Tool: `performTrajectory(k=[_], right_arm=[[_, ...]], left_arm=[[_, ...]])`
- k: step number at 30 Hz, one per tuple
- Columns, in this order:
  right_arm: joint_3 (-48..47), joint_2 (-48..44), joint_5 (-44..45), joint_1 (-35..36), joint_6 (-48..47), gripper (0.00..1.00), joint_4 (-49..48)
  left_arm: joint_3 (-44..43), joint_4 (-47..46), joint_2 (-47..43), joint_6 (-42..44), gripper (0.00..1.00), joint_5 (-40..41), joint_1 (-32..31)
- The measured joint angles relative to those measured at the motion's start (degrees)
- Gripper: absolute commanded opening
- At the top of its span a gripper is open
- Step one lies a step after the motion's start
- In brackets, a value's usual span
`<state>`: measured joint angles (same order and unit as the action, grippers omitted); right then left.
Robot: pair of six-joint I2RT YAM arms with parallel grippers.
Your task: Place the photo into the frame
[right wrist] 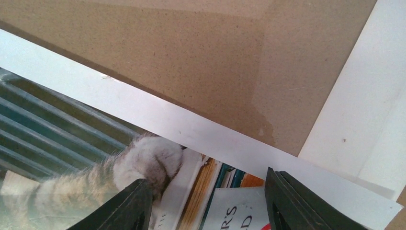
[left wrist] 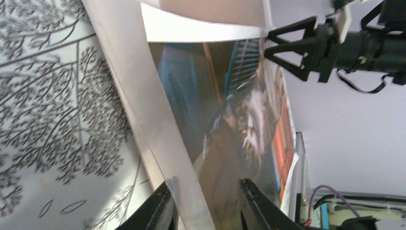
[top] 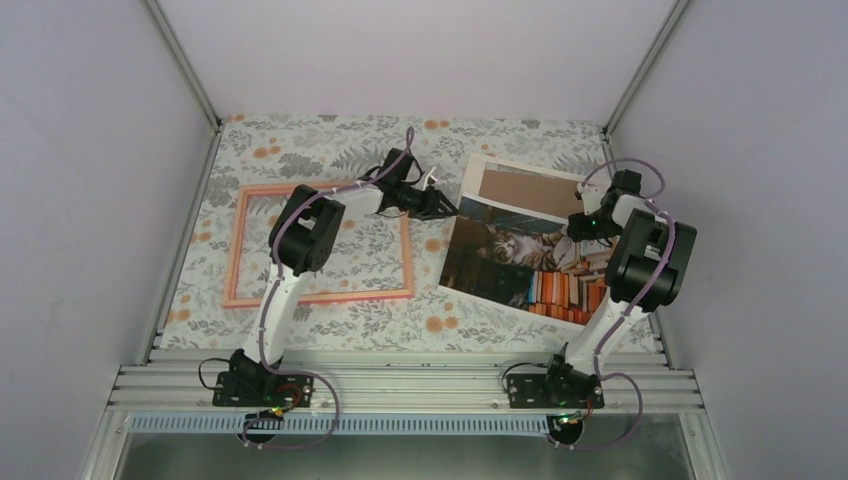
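Workspace from above: the photo (top: 520, 265) lay at the right of the floral table (top: 330, 140), overlapping the brown backing board (top: 530, 190), apart from the pink frame (top: 350, 296) at left; the left gripper (top: 447, 208) stood parted astride the photo's left edge; the right gripper (top: 575, 225) hung parted over its top border.

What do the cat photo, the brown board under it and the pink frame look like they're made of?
The photo looks like thin glossy paper: it bends near its edge and catches glare. The brown board looks like matte cardboard or fibreboard, with a fine speckled grain. The frame is smooth pink, maybe painted wood or plastic; too small to tell.
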<state>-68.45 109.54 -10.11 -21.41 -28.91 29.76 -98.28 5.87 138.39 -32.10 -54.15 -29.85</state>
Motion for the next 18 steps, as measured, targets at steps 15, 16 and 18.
performTrajectory(k=[15, 16, 18], right_arm=[[-0.22, -0.26, -0.55, 0.02, -0.2, 0.74, 0.74], [-0.48, -0.26, -0.83, 0.02, -0.26, 0.76, 1.27], [-1.33, -0.28, -1.36, -0.07, -0.26, 0.79, 2.97]], left_arm=[[-9.86, 1.38, 2.62, 1.44, 0.02, 3.69, -1.51], [-9.77, 1.81, 2.43, 2.16, 0.02, 4.52, -1.51], [-8.94, 2.32, 1.64, 3.67, 0.02, 6.21, -1.66]])
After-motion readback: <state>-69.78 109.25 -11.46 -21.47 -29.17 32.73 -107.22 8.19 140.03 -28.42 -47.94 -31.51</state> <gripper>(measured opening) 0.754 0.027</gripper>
